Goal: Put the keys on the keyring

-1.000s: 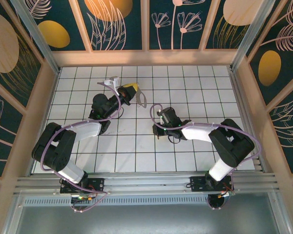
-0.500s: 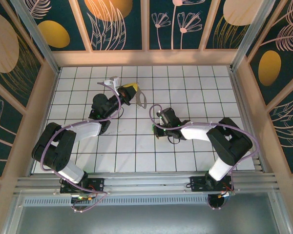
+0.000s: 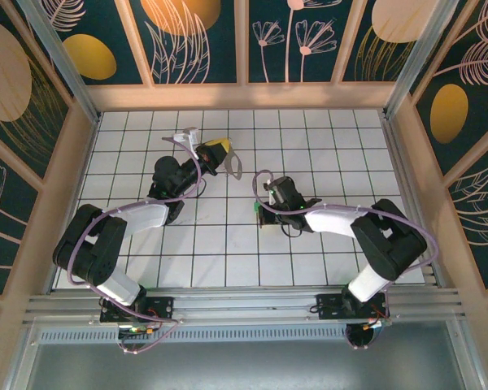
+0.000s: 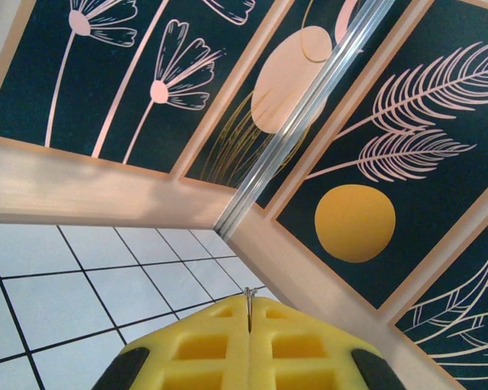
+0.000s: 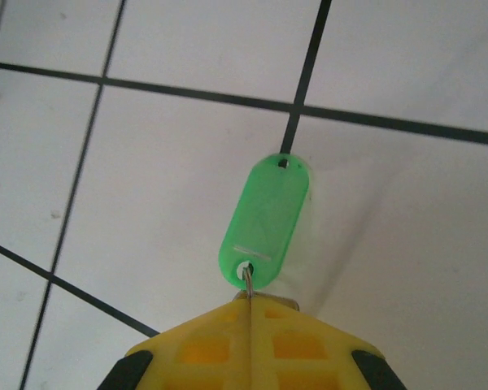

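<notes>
My right finger pads are bright yellow, waffled with darker yellow hollows, black at the corners; my left finger pads wear the same yellow and black. The key has a translucent bright green plastic head, with a thin silver loop at its lower hole. The keyring is pale grey. The floor tiles are white, ruled into a grid by black lines. The wall panels are dark teal with pale pink line-drawn flowers and feathery leaves, a golden-orange disc and a peach oval. Their frame is pale wood, the corner post silver. My arms are black and white, trailing purple cables
</notes>
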`<action>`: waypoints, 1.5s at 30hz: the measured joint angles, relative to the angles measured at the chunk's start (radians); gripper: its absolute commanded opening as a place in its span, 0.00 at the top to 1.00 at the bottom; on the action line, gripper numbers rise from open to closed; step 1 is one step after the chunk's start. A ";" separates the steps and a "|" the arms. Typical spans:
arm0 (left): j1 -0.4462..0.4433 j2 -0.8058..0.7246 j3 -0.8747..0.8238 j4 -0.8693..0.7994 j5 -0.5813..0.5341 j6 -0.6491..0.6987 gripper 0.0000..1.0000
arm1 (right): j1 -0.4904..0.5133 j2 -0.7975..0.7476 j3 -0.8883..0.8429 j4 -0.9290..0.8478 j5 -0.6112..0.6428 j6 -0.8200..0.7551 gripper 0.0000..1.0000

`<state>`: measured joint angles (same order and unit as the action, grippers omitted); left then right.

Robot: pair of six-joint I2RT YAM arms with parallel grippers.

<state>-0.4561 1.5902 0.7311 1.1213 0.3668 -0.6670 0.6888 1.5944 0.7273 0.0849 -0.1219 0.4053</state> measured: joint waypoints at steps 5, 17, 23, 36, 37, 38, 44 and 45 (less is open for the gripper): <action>0.000 0.000 0.000 0.000 0.008 0.000 1.00 | -0.006 -0.048 -0.004 -0.006 0.000 -0.004 1.00; 0.000 0.014 0.000 -0.021 0.034 -0.002 1.00 | -0.021 -0.053 -0.018 -0.015 -0.003 -0.029 1.00; 0.000 0.014 0.000 -0.027 0.045 -0.011 1.00 | -0.021 -0.010 -0.019 -0.013 -0.012 -0.034 1.00; 0.000 0.038 0.000 -0.027 0.053 -0.023 1.00 | -0.022 0.038 -0.023 0.009 -0.019 -0.034 1.00; 0.000 0.038 0.000 -0.026 0.053 -0.023 1.00 | -0.022 0.039 -0.023 0.010 -0.019 -0.034 1.00; 0.000 0.038 0.001 -0.027 0.053 -0.024 1.00 | -0.022 0.039 -0.023 0.010 -0.019 -0.033 0.99; 0.000 0.038 0.002 -0.026 0.057 -0.027 1.00 | -0.022 0.039 -0.023 0.010 -0.019 -0.035 0.83; 0.000 0.038 0.002 -0.026 0.057 -0.027 1.00 | -0.022 0.039 -0.023 0.010 -0.019 -0.033 0.80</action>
<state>-0.4564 1.6283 0.7330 1.0950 0.4236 -0.6937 0.6670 1.6337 0.7048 0.0948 -0.1410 0.3721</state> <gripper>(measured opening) 0.050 0.118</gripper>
